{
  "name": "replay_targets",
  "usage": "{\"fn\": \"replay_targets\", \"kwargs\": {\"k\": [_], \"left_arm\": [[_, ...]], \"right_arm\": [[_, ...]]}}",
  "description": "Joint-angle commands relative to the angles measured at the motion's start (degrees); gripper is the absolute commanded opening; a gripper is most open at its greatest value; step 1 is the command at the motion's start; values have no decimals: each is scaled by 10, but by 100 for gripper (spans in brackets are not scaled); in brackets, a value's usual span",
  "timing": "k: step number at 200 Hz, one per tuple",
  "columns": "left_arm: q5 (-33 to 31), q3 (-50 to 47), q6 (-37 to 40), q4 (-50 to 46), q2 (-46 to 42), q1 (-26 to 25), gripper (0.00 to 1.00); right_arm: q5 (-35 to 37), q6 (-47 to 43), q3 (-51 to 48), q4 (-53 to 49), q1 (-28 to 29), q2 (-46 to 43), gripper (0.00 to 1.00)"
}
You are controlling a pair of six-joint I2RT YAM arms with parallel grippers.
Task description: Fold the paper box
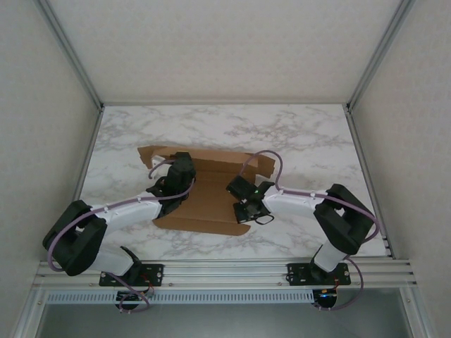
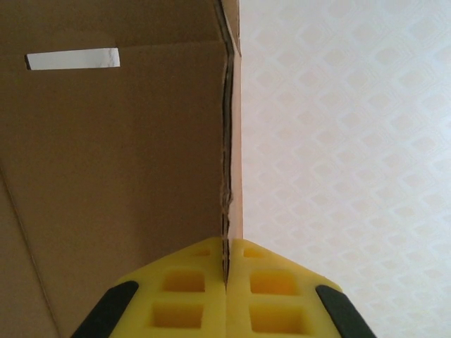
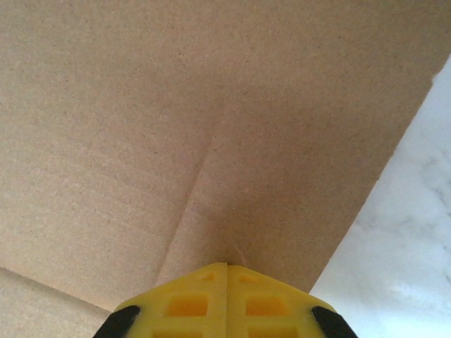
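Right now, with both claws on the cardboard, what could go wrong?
1. The left claw is shut on just a thin flap edge of the paper box; it might slip off or tear it.
2. The right claw, shut on nothing, noses a panel beside a crease; the box could skid on the table.

You are looking at a white marble-patterned surface [image 1: 303, 137] sitting between pale patterned walls [image 1: 225, 42], with aluminium rails [image 1: 225, 271] running along its near edge.
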Motion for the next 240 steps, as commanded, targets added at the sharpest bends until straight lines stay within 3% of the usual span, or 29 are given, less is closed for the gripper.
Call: {"fn": "replay_targets", "kwargs": {"k": [1,69,104,134,152,181,202,240], "left_arm": [[-37,3,-16,-34,-11,-6,0],[-35,26,0,-43,18,-5,0],[-46,21,5,-38,17,-3,0],[-52,40,12,-38,37,9,0],[-47,52,9,-34,56,16,0],[-32,54,2,-25,67,17,0],[-24,49,2,-25,63,17,0],[-28,33,6,-25,51,17,0]], "right_arm": [[57,7,-16,-10,-8,62,0],[33,-36,5,-18,-79,60,0],[-49,-57,-22,24,-80,-49,0],[-96,-71,-4,-9,-95,-152,13],[-113,-77,29,-42,-135,-195,18],[-161,-66,90,-76,-196,-236,42],[-200,-43,143,-89,-234,-225,57],[-239,8,260,-112,-268,-137,66]]}}
